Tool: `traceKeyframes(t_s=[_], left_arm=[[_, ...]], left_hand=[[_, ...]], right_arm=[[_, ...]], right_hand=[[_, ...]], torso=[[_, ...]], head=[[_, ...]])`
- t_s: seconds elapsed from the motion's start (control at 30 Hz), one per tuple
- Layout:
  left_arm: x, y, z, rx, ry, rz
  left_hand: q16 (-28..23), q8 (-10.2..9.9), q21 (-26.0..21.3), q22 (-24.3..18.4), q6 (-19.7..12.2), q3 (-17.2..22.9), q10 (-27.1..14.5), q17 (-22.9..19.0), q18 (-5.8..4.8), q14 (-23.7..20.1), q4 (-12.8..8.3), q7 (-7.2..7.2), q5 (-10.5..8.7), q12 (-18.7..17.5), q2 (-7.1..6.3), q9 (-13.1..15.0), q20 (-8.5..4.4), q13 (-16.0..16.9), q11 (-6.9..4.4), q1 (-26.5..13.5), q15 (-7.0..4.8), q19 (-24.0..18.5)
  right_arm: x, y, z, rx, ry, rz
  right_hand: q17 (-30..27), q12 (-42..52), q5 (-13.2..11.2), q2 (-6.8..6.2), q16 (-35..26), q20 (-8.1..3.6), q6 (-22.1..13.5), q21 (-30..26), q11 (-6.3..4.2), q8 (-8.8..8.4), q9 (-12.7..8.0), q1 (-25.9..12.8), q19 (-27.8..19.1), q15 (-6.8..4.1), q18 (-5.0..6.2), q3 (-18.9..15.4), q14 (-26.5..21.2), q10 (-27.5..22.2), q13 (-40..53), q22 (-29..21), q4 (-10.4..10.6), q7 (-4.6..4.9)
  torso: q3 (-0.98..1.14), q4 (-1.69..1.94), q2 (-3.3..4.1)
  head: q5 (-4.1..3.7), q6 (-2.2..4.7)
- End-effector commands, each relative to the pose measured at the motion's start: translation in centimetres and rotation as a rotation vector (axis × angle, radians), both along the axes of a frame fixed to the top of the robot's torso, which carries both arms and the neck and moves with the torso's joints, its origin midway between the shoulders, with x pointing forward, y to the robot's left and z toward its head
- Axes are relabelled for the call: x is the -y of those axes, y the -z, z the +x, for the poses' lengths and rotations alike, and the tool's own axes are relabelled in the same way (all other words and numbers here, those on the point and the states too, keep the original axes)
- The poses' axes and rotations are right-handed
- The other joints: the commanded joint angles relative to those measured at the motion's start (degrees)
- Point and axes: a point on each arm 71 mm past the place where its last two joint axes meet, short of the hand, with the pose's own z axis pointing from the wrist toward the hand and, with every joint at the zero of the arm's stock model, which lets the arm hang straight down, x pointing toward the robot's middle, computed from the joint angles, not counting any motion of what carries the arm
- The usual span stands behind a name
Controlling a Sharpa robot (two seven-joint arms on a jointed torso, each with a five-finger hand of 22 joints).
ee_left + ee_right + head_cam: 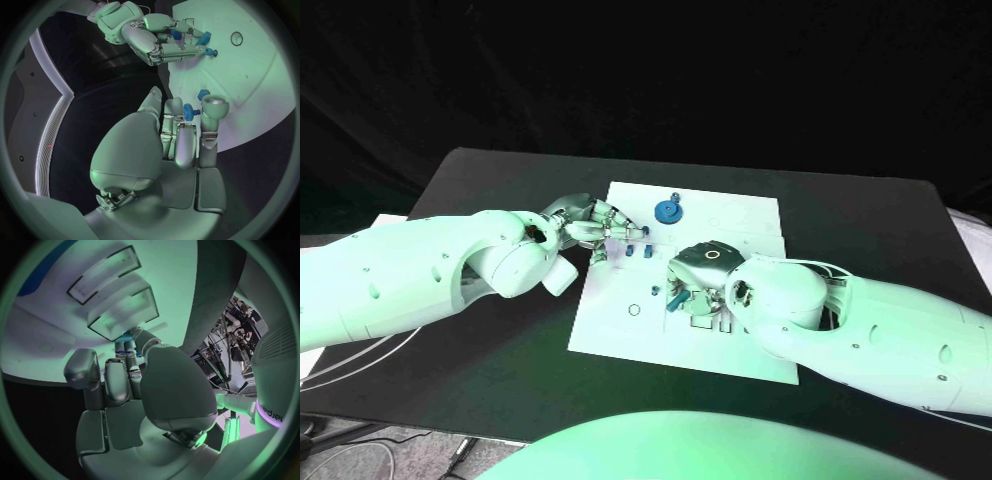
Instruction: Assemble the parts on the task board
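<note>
The white task board (733,215) lies in the middle of the black table. My left hand (593,225) reaches over the board's left edge and pinches a small blue peg (191,112) between its fingertips (214,106); a second small blue part (203,94) stands on the board just beyond it. My right hand (707,272) hovers low over the board's middle and holds a blue part (125,342) at its fingertips, right by a rectangular slot (122,312). A round blue part (669,210) sits near the board's far edge.
Further rectangular slots (103,275) lie beside the right hand, and a small ring-shaped hole (635,309) marks the board's near left. Black table (502,180) surrounds the board. Both forearms cross the table's near half.
</note>
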Motion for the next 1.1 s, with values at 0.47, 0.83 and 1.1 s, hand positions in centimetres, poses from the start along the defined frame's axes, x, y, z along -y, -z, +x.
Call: traceKeyframes(t_s=[0.47,0.83,1.1], left_arm=[[0.6,-0.1,-0.3,-0.008,0.026,-0.024],[0.8,-0.1,-0.4,-0.011,0.034,-0.028],[0.8,-0.1,-0.4,-0.015,0.036,-0.030]], left_hand=[[-0.7,0.1,-1.0,-0.3,-1.1,-0.3,-0.9,-0.8,-0.09,-0.2,-0.3,0.35,0.16,-1.4,0.28,-0.5,0.06,-1.1,0.29,1.2,0.30,-0.1],[-0.9,-0.1,-1.3,-0.4,-1.2,-0.3,-0.9,-1.1,-0.04,-0.3,-0.3,0.46,0.18,-1.9,0.55,-0.7,0.13,-1.7,0.40,1.6,0.39,-0.2],[-0.9,-0.1,-1.4,-0.5,-1.3,-0.3,-0.9,-1.2,-0.03,-0.4,-0.4,0.49,0.19,-2.1,0.64,-0.8,0.16,-1.8,0.42,1.7,0.41,-0.3]], right_arm=[[-0.9,1.2,-0.4,0.039,-0.022,-0.200],[-1.3,0.6,-0.7,0.087,-0.050,-0.107],[-0.9,-0.2,-1.0,0.098,-0.059,0.018]], right_hand=[[-0.2,-1.1,0.0,1.07,-0.3,-0.78,3.7,-0.8,-0.37,0.80,0.5,0.6,0.1,-0.25,0.89,3.2,1.1,4.5,-0.9,-0.3,-0.9,-0.27],[1.6,-2.7,1.8,3.35,1.1,-0.38,6.2,0.9,-0.68,1.33,1.5,-1.0,1.5,0.36,0.40,6.7,2.0,8.5,-0.9,1.7,-0.7,-0.38],[1.4,-4.5,3.7,2.99,1.0,0.22,5.9,1.1,-0.16,0.90,2.0,-2.3,1.9,0.83,0.35,8.4,2.1,9.5,-1.0,1.9,-0.8,0.10]], torso=[[-0.03,-0.02,-0.03],[0.03,0.02,-0.01],[0.04,0.00,0.01]], head=[[-0.04,0.01],[-0.09,0.01],[0.06,0.01]])
